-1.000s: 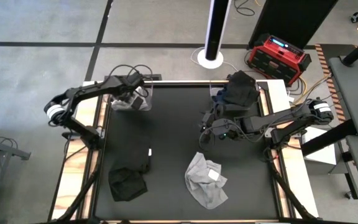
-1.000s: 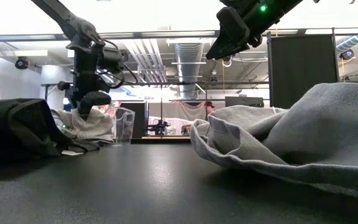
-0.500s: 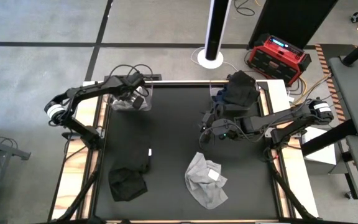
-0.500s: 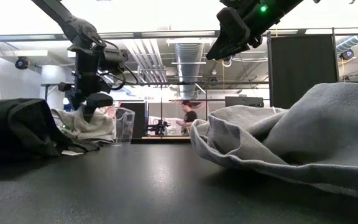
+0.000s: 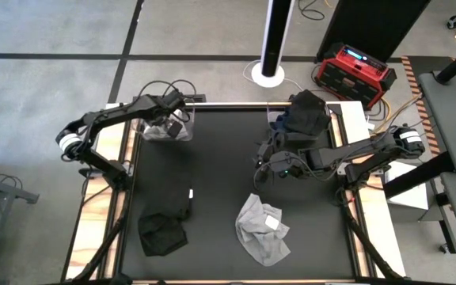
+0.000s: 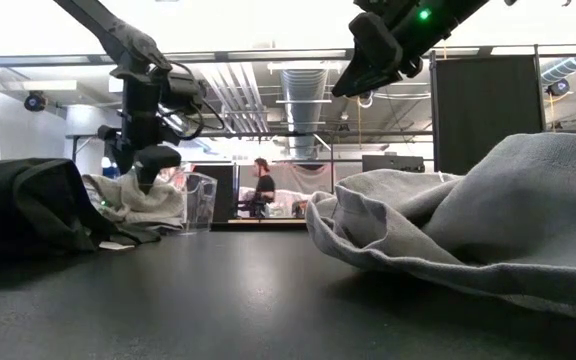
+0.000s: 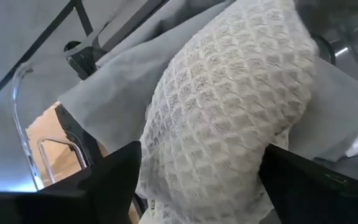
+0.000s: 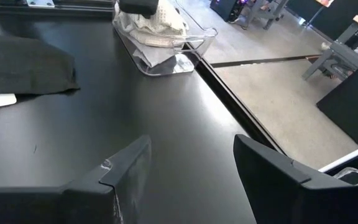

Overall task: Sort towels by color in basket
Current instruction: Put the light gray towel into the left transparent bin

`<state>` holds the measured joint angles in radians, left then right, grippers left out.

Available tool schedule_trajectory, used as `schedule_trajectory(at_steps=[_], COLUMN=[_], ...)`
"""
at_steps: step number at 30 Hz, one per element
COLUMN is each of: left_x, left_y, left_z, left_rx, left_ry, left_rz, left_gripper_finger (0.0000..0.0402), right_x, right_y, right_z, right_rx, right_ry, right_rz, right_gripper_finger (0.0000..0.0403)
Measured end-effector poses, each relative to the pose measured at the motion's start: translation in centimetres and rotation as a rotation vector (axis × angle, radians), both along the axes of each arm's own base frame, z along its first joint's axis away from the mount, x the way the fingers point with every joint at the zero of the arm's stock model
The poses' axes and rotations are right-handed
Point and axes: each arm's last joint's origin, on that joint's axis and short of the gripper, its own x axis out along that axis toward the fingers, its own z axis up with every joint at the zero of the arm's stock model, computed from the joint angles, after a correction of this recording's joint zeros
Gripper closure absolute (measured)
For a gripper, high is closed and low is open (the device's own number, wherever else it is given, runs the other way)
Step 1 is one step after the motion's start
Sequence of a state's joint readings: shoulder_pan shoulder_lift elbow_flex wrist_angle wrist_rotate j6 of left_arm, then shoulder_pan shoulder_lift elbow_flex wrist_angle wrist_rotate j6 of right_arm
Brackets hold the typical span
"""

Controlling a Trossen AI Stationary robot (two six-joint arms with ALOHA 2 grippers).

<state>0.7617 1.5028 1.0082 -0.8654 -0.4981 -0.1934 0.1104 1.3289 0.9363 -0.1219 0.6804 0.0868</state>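
Nearest the front edge of the black surface [image 5: 220,190] we note a crumpled light grey cloth towel with a small white tag [image 5: 264,229], lying flat and untouched, and to its left one black cloth towel. Mid-surface, the right hand [image 5: 266,170] hangs above bare surface, fingers apart and holding nothing; its wrist view shows only black surface between them. At the far right corner a dark heap of black and navy blue towels [image 5: 305,113] fills a container whose walls we cannot make out. At the far left corner stands a clear plastic basket [image 8: 166,53] holding a white waffle-weave towel [image 7: 229,118] over a pale grey one. The left hand [image 6: 148,160] hovers directly over that basket, fingers spread on either side of the white towel, gripping nothing. Beyond the surface, a person [image 6: 263,185] stands in the room.
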Motion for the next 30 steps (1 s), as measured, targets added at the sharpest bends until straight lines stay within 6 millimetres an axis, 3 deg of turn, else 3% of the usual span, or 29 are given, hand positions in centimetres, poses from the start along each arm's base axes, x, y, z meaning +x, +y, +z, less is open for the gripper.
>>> schedule_trajectory(at_steps=[12, 17, 21, 26, 30], left_x=[0.5, 1.1, 1.4, 1.4, 0.9], left_y=[-0.1, 0.3, 0.5, 0.2, -0.3], left_z=[3.3, 4.7, 4.5, 2.5, 0.9], left_rx=[-0.018, 0.003, -0.022, -0.092, -0.141], left_ry=[0.027, -0.002, -0.068, -0.113, -0.098], left_rz=[-0.052, -0.110, -0.173, -0.233, -0.242], left_gripper_finger=[0.0094, 0.0114, 0.0191, 0.0371, 0.0385], right_x=[0.0, 0.0, 0.0, 0.0, 0.0], right_y=[0.0, 0.0, 0.0, 0.0, 0.0], right_z=[-0.1, -0.1, -0.1, -0.1, -0.1], right_rx=[0.007, 0.007, 0.012, 0.014, 0.014], right_ry=[-0.003, -0.003, -0.007, -0.008, -0.007], right_rz=[-0.004, -0.005, -0.008, -0.009, -0.009], right_gripper_finger=[0.0179, 0.0176, 0.0179, 0.0175, 0.0176])
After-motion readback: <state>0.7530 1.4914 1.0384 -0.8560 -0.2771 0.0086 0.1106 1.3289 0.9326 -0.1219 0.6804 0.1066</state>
